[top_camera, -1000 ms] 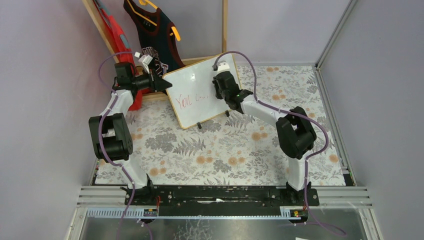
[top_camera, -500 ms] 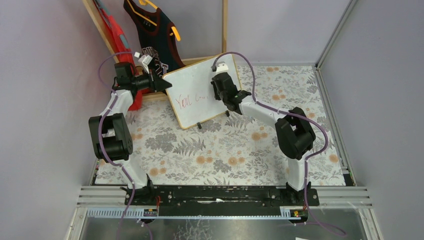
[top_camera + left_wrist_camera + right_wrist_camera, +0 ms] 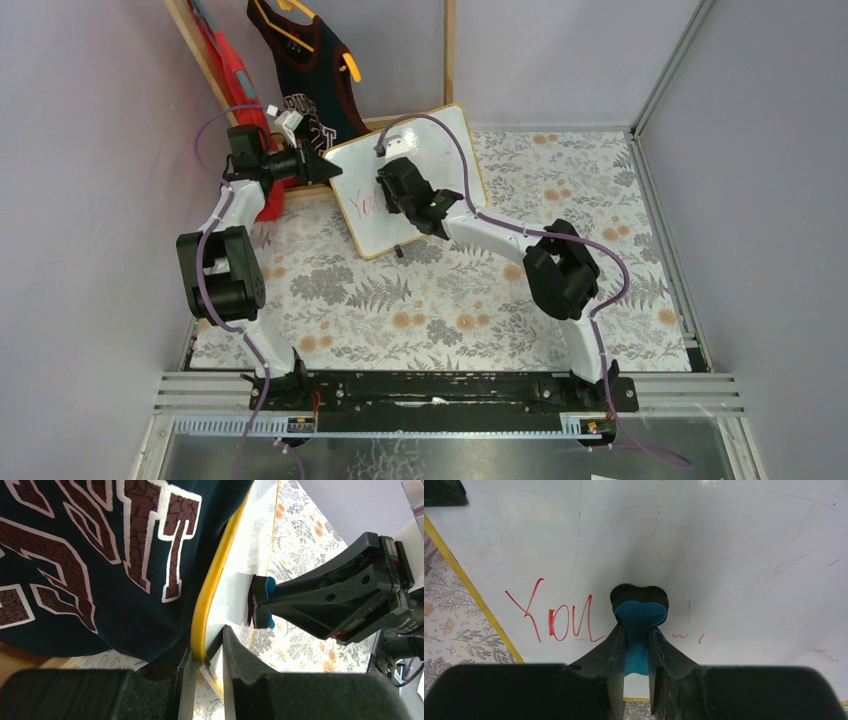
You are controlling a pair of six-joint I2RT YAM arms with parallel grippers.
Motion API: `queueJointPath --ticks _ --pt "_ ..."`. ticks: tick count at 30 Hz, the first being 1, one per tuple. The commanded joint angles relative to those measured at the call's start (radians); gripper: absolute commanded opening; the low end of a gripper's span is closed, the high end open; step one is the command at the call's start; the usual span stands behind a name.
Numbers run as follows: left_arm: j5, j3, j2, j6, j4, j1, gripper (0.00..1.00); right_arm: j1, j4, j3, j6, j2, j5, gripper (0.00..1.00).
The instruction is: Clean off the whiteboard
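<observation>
The whiteboard stands tilted at the back of the table, with red writing "You" on its left part and faint red specks further right. My left gripper is shut on the board's yellowish wood frame at its left edge. In the left wrist view that gripper pinches the frame from both sides. My right gripper is shut on a blue eraser. The eraser presses flat on the board just right of the "You". The right gripper hides the eraser's lower part.
A dark jersey and a red garment hang on a wooden rack behind the board. The jersey brushes the board's back near my left gripper. A floral cloth covers the table. Grey walls enclose three sides.
My right gripper has slid left across the board with the eraser, and the faint red word right of "You" is partly wiped away. The left gripper has held still.
</observation>
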Motion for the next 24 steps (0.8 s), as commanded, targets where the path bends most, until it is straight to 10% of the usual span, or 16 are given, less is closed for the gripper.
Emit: queueJointPath --ticks 1,24 --pt "-0.122 -0.039 0.014 0.117 -0.033 -0.006 0.0 0.021 0.046 0.063 0.039 0.036 -0.066 0.0" --pt "-0.125 -0.028 0.014 0.114 -0.032 -0.006 0.0 -0.121 0.074 -0.252 -0.033 -0.135 0.124 0.0"
